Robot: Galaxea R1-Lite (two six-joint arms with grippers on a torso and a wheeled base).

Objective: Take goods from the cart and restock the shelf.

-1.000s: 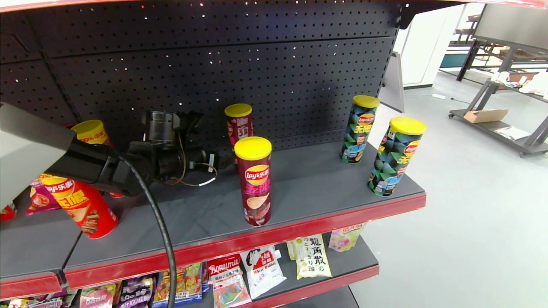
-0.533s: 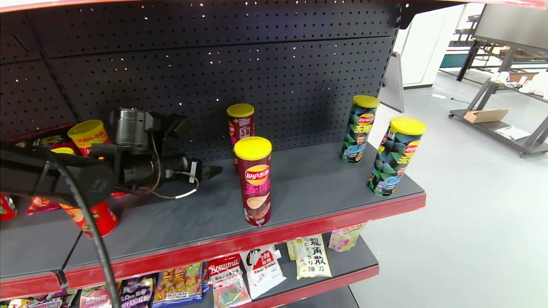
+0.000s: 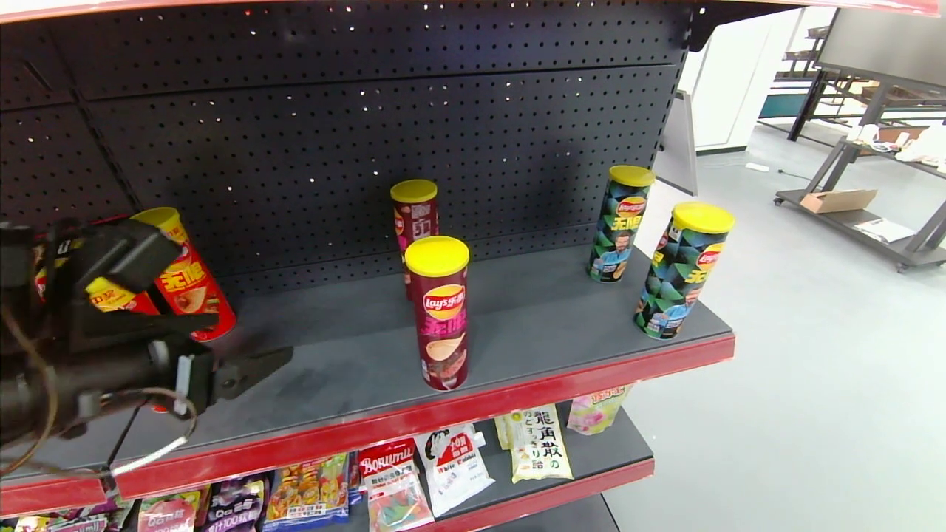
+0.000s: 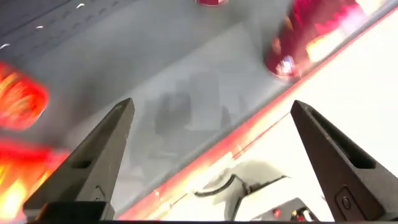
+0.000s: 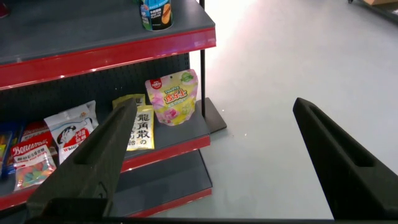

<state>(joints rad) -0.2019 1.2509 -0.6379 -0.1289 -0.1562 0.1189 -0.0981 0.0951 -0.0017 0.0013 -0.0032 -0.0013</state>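
- At the left end of the shelf [image 3: 517, 325], the left claw [image 3: 247, 343] hung low near the red front lip. Its fingers were spread wide with nothing between them, and through the gap the left wrist view looked down on bare shelf board.
- A second before, that claw had sat deeper in, pointing toward the rear maroon can. It had since drawn back leftward and toward the lip.
- The retreat uncovered a red can [image 3: 188, 284] near the pegboard [image 3: 332, 148], which appeared to lean. A second red can [image 3: 111, 295] was partly hidden behind the claw's body, and whether the two touched could not be told.
- The goods themselves had not shifted. The front maroon can, the rear maroon can [image 3: 414, 210] just behind it and the two green cans [image 3: 684, 270] farther right all stood upright where they had been.
- The right claw [image 5: 211, 124] was also wide and empty. It faced the lower shelf with its snack bags [image 5: 171, 96] and the floor beyond.
- An empty claw backing off the shelf suggested that a placement was finished. The likely next step was to fetch another item from the cart.
- Broad bare stretches between the cans left room for more stock. The main risk in withdrawing was that the arm or its loose cable might brush the red cans.
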